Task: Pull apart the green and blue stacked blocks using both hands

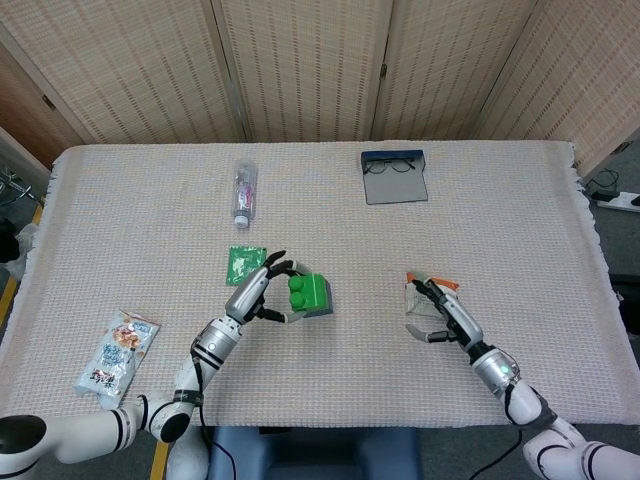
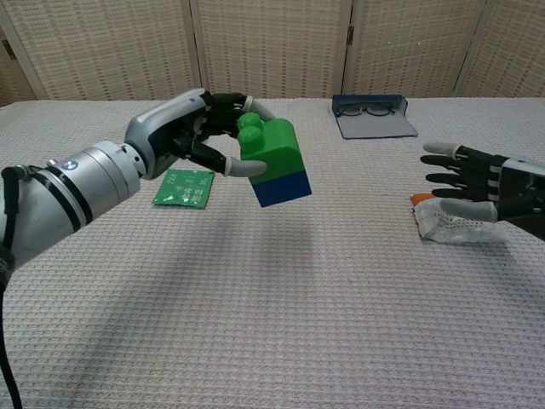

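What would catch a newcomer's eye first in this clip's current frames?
The green block, still stacked on the blue block, is held tilted above the table by the left hand, left of centre. To the right, the right hand hovers with fingers spread toward the stack, in front of an orange-and-white snack packet. A glasses case with spectacles lies open at the far edge.
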`<state>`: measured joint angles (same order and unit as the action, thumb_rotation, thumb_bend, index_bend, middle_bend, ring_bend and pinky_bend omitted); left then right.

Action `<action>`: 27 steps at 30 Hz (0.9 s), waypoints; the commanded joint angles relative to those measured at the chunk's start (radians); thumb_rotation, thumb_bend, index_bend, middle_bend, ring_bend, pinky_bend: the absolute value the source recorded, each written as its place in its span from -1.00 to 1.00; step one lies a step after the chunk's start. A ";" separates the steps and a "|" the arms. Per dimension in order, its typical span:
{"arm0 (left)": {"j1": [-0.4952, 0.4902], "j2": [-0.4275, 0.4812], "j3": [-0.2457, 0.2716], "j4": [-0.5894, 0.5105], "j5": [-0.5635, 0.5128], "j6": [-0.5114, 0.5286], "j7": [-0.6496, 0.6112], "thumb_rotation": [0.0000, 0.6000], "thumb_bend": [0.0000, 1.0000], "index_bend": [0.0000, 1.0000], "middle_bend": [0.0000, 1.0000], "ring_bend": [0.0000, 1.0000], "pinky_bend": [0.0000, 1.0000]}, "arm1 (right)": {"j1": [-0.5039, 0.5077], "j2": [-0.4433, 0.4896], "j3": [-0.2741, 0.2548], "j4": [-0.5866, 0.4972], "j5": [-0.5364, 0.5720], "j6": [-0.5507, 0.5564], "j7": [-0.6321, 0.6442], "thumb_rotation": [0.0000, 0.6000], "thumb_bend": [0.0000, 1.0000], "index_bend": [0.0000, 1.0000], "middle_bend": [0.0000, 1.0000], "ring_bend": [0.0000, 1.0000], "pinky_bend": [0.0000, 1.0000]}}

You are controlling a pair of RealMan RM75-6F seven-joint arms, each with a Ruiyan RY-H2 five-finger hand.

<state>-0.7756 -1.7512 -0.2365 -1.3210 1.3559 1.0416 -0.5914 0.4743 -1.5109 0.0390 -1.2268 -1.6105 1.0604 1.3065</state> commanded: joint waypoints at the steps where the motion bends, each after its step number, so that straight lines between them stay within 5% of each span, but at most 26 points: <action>1: 0.000 0.011 -0.009 -0.026 -0.003 -0.002 0.015 1.00 -0.25 0.54 0.71 -0.23 -1.00 | 0.027 -0.030 0.006 -0.002 -0.004 -0.012 0.022 1.00 -0.26 -1.00 -1.00 -0.96 -1.00; 18: 0.003 0.033 -0.026 -0.110 -0.014 -0.007 0.058 1.00 -0.24 0.54 0.71 -0.23 -1.00 | 0.162 -0.102 0.089 -0.056 0.053 -0.067 -0.010 1.00 -0.26 -1.00 -1.00 -0.90 -1.00; 27: -0.001 0.035 -0.036 -0.124 -0.019 -0.016 0.065 1.00 -0.24 0.54 0.71 -0.23 -1.00 | 0.182 -0.143 0.074 -0.062 0.073 -0.084 -0.066 1.00 -0.26 -1.00 -1.00 -0.89 -1.00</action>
<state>-0.7767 -1.7162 -0.2723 -1.4443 1.3375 1.0256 -0.5269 0.6557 -1.6509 0.1170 -1.2880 -1.5393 0.9779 1.2444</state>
